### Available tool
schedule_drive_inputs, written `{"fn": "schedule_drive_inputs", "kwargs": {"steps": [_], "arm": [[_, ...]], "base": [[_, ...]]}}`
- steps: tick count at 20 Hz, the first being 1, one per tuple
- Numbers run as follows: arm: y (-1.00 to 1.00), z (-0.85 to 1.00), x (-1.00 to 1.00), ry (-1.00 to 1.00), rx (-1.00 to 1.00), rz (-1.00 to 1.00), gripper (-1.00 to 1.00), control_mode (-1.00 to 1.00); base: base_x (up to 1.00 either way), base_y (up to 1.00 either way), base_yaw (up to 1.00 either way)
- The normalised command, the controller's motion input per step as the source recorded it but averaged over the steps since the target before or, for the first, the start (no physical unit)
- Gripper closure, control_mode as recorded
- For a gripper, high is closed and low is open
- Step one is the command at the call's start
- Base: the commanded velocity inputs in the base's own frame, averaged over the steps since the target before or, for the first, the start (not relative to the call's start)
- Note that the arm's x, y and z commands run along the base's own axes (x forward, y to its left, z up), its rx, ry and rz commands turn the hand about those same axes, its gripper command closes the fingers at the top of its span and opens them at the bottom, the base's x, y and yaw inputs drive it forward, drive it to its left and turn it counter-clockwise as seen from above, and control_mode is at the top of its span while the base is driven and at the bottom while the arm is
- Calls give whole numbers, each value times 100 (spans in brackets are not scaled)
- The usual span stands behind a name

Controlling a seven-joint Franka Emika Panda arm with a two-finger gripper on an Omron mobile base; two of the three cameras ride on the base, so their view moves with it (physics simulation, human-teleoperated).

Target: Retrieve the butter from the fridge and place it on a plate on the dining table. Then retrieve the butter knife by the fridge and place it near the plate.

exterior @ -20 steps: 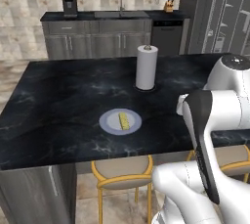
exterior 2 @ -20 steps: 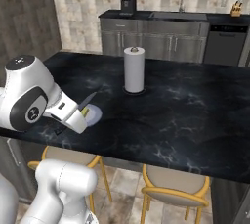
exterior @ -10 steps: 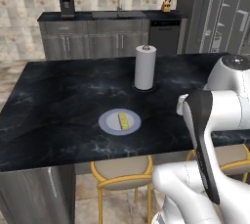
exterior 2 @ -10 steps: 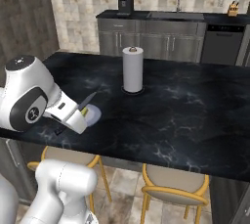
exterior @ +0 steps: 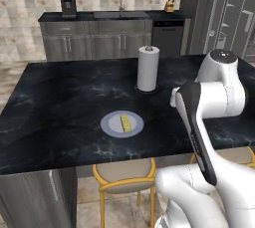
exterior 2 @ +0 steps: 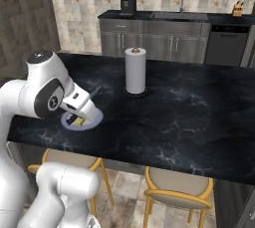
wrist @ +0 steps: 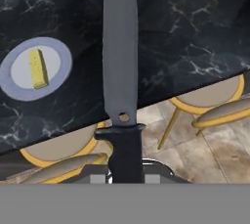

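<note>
Black dining table (exterior: 60, 102) bears plate (exterior: 122, 123) with butter (exterior: 125, 123); hand (wrist: 126, 173), apparently clamped, holds butter knife (wrist: 119, 56).

A dark grey butter knife (wrist: 119, 47) with a black handle is seen reaching ahead of the end effector (wrist: 125, 171) over the black, white-veined table (wrist: 185, 32), a pale-yellow butter (wrist: 37, 68) lying on a bluish-white plate (wrist: 17, 88) to its left and yellow-framed stools (wrist: 215, 105) with tan seats below.

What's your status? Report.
Gripper shut on knife, over table edge. Butter on plate. Towel roll stands beyond, clear.
</note>
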Motion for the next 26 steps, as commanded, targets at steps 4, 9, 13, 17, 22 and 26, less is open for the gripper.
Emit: {"fn": "schedule_drive_inputs", "kwargs": {"steps": [4,9,13,17,22,26], "arm": [[0,-15,74,1,0,9,100,-100],[0,-21,70,6,0,7,100,-100],[0,-49,60,5,-1,7,100,-100],[0,-57,51,11,-4,5,100,-100],[0,-57,43,10,-5,2,100,-100],[0,-61,42,6,-4,2,100,-100]], "base": [[0,0,0],[0,0,0],[0,0,0],[0,0,0],[0,0,0],[0,0,0]]}}
